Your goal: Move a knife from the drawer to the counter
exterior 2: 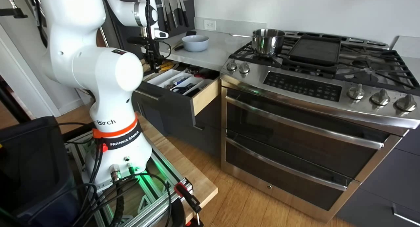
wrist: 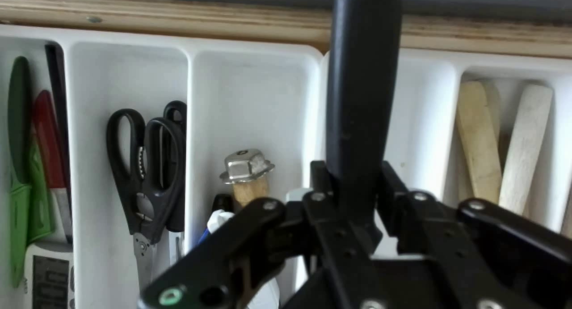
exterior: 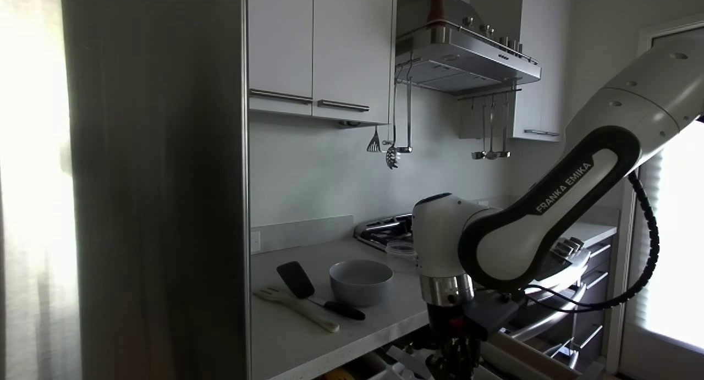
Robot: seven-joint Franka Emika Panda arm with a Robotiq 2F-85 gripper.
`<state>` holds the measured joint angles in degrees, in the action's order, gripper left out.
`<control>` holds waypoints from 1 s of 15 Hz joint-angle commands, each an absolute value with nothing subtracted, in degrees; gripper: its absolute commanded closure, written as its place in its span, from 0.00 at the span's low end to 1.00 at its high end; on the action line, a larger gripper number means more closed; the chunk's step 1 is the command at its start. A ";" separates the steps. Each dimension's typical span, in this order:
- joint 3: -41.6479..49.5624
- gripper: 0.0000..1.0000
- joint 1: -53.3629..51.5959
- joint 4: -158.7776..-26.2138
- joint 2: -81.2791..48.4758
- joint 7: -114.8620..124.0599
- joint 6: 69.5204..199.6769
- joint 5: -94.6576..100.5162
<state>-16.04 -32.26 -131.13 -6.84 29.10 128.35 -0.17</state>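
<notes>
Pinched between fingers [wrist: 393,195] the presumed black-handled knife [wrist: 365,94], at upper centre of the wrist view, over the drawer [wrist: 201,23]; judged at pick-up, needed next to lift clear and carry to the counter [exterior: 286,341].

A black gripper [wrist: 355,179] pinches a long black handle [wrist: 364,99]. Left of the handle, black-handled metal scissors [wrist: 161,202] lie in a white plastic tray [wrist: 263,90]; right of it, pale flat wooden sticks [wrist: 480,141].
</notes>
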 commanded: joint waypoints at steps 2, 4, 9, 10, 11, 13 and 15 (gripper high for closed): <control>-20.11 0.93 -28.10 -132.33 -2.31 16.03 123.43 -6.54; -21.52 0.93 -27.55 -131.87 -0.88 8.90 120.03 -9.40; -23.04 0.93 -27.29 -131.01 2.88 -0.10 115.37 -9.63; -23.10 0.93 -27.24 -131.18 3.92 -0.53 116.86 -8.48; -23.05 0.93 -27.13 -130.95 4.51 -0.29 116.76 -8.83; -23.05 0.93 -26.96 -131.10 6.18 0.70 120.17 -7.73; -23.22 0.70 -26.93 -130.02 4.47 0.85 119.72 -8.35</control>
<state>-22.15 -28.03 -130.20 4.53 0.91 119.97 -8.29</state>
